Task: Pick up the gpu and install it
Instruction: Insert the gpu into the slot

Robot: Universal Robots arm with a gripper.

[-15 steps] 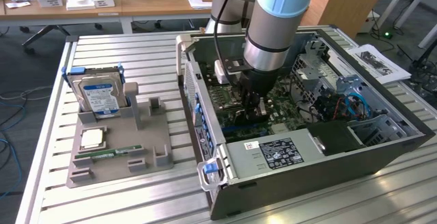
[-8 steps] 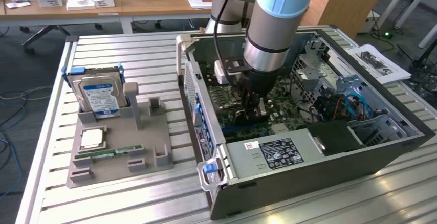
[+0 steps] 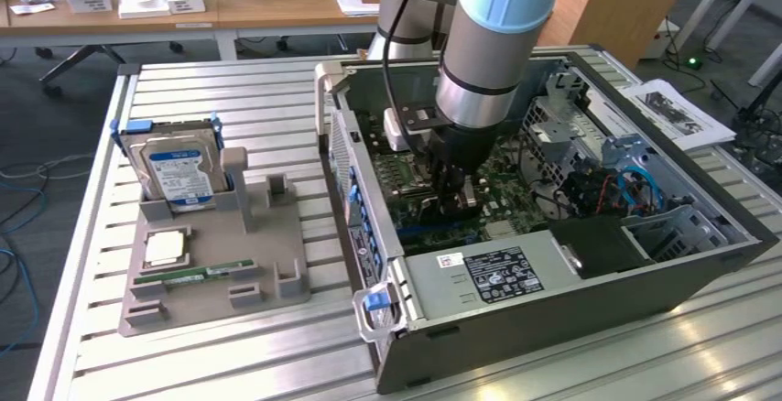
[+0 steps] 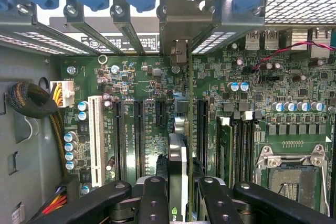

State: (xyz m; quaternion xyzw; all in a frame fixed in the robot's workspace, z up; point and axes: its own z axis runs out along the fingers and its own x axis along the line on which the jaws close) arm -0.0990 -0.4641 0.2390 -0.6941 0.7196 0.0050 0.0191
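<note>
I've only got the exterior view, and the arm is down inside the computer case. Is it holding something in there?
Observer: Yes. In the wrist view the end effector grips the gpu, edge-on between its fingers.
Operator: Where is the card?
Observer: Upright over the motherboard, between black slots and the memory sticks.
Operator: Is anything missing on that board?
Observer: The processor socket has no chip in it.
</note>
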